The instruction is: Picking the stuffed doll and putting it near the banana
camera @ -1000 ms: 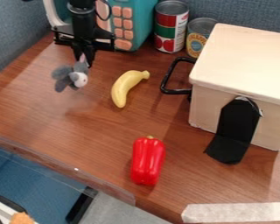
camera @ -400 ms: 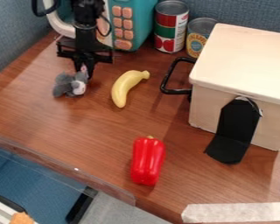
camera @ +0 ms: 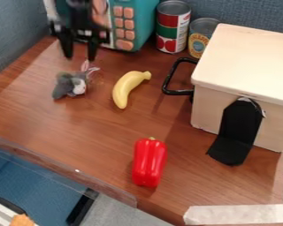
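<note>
Brown wood-grain counter [camera: 97, 141], fuzzy grey-and-white stuffed doll [camera: 64, 86] lying below the spread black two-finger pincer [camera: 79, 58], near a smooth, curved yellow banana [camera: 127, 87]

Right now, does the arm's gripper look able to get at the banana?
Probably yes. The gripper is open and empty, and the banana lies uncovered, touching neither the stuffed doll nor the black handle. Nothing seems to block the way, though one view can't confirm reach.
</note>
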`<state>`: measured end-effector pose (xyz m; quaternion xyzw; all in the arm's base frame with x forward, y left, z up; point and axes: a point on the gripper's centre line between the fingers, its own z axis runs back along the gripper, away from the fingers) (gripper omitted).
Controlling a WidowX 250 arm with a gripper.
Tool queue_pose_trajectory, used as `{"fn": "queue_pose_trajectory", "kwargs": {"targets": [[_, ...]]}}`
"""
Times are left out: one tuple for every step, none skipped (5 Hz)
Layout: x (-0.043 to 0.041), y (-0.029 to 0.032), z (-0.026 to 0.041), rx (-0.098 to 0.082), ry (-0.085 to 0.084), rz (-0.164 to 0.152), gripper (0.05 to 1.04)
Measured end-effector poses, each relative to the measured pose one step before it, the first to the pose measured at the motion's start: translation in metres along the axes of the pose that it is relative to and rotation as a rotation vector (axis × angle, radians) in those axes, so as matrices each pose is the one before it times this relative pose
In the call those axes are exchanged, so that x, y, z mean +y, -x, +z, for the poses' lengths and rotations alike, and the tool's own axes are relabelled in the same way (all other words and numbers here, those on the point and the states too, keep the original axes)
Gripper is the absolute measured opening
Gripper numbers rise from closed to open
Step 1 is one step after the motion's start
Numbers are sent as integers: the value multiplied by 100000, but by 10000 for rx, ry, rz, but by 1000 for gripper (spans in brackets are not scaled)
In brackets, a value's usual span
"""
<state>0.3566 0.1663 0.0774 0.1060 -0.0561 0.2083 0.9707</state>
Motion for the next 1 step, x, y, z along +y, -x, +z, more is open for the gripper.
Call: {"fn": "queue_pose_trajectory", "kwargs": {"targets": [[-81, -17, 2400, 7, 273, -912, 1009]]}}
